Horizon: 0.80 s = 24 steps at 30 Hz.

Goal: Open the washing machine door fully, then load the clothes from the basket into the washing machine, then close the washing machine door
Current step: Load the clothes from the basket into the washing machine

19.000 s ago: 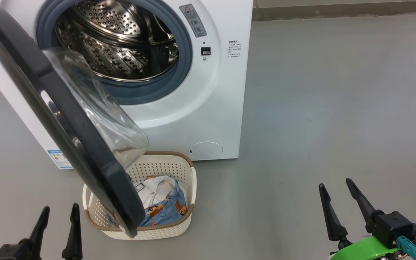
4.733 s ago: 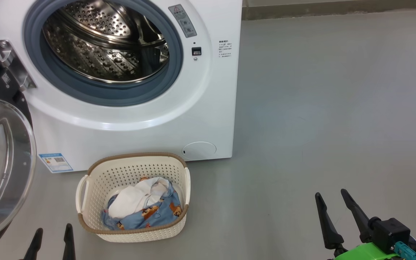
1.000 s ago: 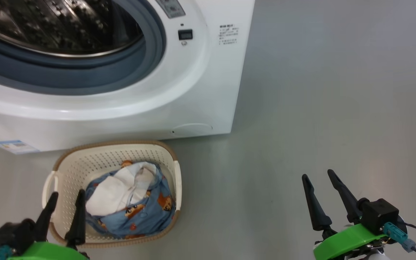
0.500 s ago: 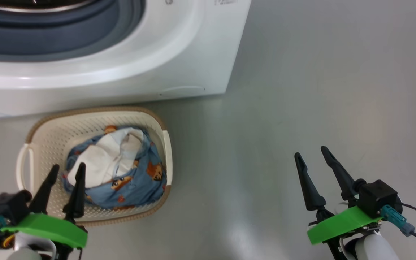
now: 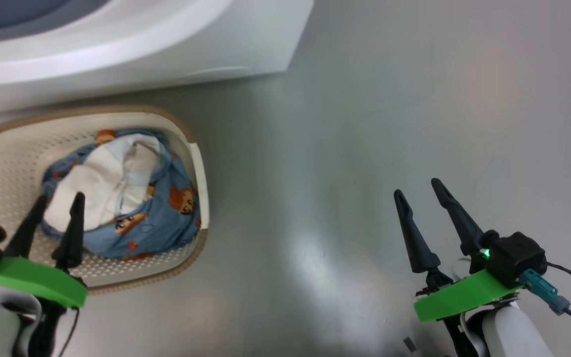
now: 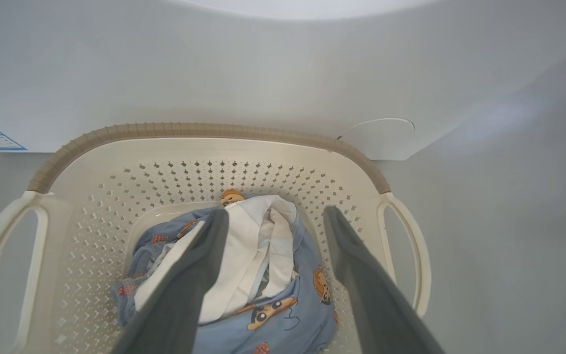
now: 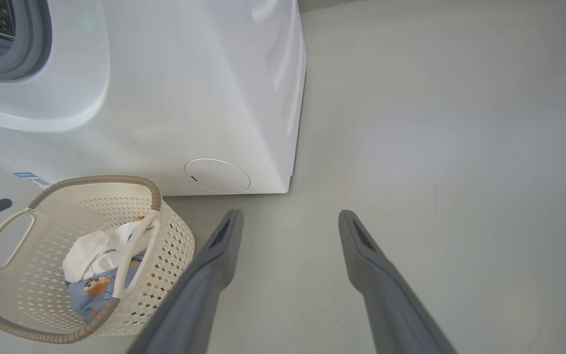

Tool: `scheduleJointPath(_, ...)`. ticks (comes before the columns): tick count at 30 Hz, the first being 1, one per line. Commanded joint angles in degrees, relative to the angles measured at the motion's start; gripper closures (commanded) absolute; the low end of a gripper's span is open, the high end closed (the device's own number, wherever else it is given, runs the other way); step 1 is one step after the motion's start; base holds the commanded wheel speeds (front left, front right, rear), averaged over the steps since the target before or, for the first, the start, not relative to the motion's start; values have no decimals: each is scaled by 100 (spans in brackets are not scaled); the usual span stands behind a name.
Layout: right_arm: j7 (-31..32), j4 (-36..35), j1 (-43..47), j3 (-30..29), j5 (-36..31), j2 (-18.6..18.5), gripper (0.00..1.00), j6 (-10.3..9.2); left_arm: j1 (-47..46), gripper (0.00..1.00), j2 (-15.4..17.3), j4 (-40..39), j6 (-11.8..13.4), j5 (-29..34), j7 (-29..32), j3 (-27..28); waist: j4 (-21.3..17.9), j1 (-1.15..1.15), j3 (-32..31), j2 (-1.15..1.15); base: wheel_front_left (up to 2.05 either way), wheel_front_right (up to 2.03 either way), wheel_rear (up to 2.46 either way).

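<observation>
Head view: left hand [image 5: 60, 197], fingers apart and empty, above the blue bear-print and white clothes [image 5: 166, 218] in the cream perforated plastic basket [image 5: 201, 168] before the white boxy washing machine [image 5: 117, 54]; right hand [image 5: 416, 187], fingers apart, above grey floor [image 5: 365, 124]. Left wrist view: fingers frame the clothes. Right wrist view: basket near the machine.

Floor [image 5: 355, 99]: smooth grey, slight sheen, unevenly lit. A soft glare patch [image 5: 315, 258] is seen on it in the head view, and a fainter warm one toward the upper right. A few small dark specks [image 5: 355, 183] are noted. A darker strip [image 7: 327, 4] is seen along the floor's far edge; wall or skirting cannot be told.
</observation>
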Motion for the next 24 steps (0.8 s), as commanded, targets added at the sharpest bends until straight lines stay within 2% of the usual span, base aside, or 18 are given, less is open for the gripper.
scheduleJointPath(1,-69,-186,22,188,73,8,0,16,-180,0,382,26,15,-125,-36,49,-239,0,424,0,0,0,0)
scheduleJointPath(7,-69,-288,-13,251,69,8,0,16,-521,0,656,501,15,-466,-36,-341,-329,0,777,0,0,0,0)
scheduleJointPath(12,-69,-380,-12,283,52,8,0,16,-820,0,859,920,15,-988,-36,-761,-374,0,1038,0,0,0,0)
scheduleJointPath(24,-69,-525,-60,402,135,8,0,16,-1442,0,1357,1263,15,-1960,-36,-1807,-488,0,1585,0,0,0,0)
